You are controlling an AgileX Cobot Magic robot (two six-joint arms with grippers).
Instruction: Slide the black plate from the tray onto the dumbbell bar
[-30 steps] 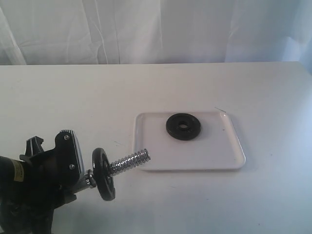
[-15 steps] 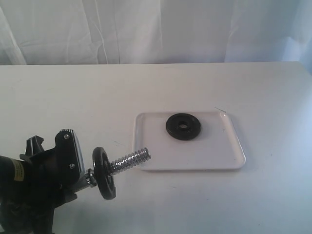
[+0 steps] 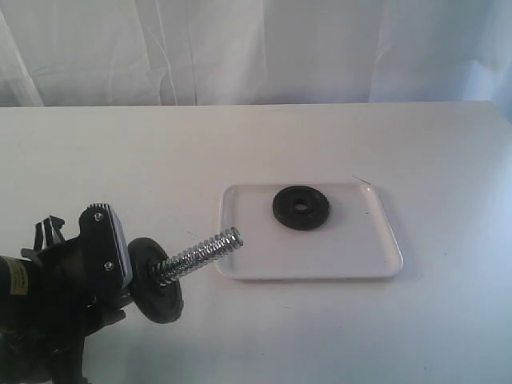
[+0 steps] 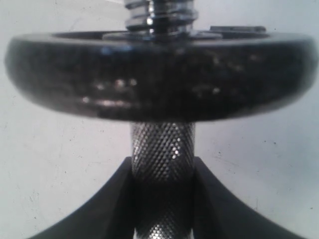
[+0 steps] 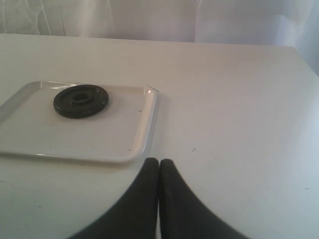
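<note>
A black plate (image 3: 301, 207) lies flat in the far half of the white tray (image 3: 352, 256); the right wrist view shows that plate (image 5: 81, 100) and the tray (image 5: 127, 144) too. My left gripper (image 4: 163, 167) is shut on the knurled middle of the dumbbell bar (image 4: 163, 149), low at the left in the exterior view. The bar's threaded end (image 3: 204, 251) points up and right toward the tray. Another black disc (image 3: 154, 280) sits on the bar right by the gripper, filling the left wrist view (image 4: 159, 74). My right gripper (image 5: 159, 163) is shut and empty, off the tray's near right corner.
The white table (image 3: 120, 160) stretches around the tray, backed by a white curtain (image 3: 256, 48). The table's right edge (image 5: 304, 55) shows in the right wrist view. The right arm is outside the exterior view.
The left arm has risen a little with the bar. The disc on the bar now sits closer to the gripper, baring more thread.
</note>
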